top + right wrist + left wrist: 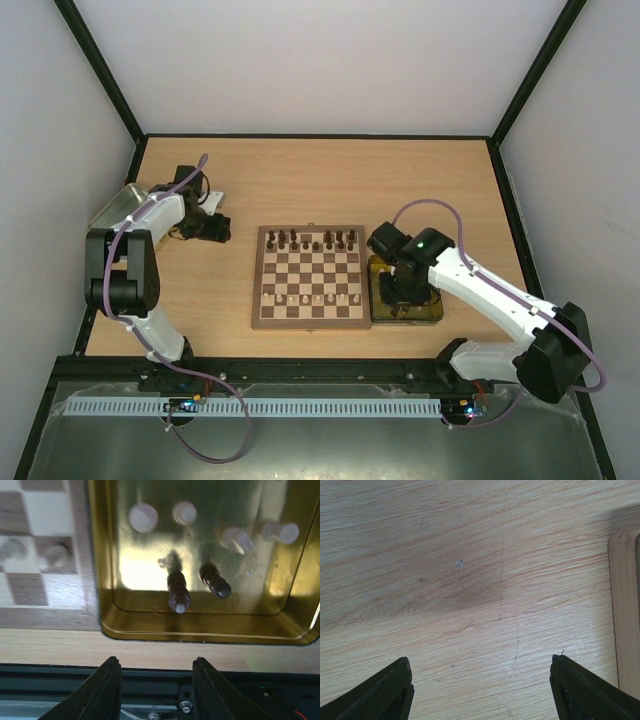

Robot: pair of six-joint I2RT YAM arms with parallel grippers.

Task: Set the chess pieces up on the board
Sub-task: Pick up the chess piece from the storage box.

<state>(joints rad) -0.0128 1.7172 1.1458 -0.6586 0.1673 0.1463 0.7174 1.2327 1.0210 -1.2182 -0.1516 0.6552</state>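
Chess pieces (178,591) loose in gold tray (240,624); right tool (156,664) above, empty.

Left claw (480,660) spread wide, right claw (157,662) narrower (seemingly empty), both pointing downward.

A pale wooden table (320,175); a shallow gold tray (200,625) sits at its front right; what looks like a silvery tray (118,205) lies at the left edge; a black rail (320,368) lines the near side.
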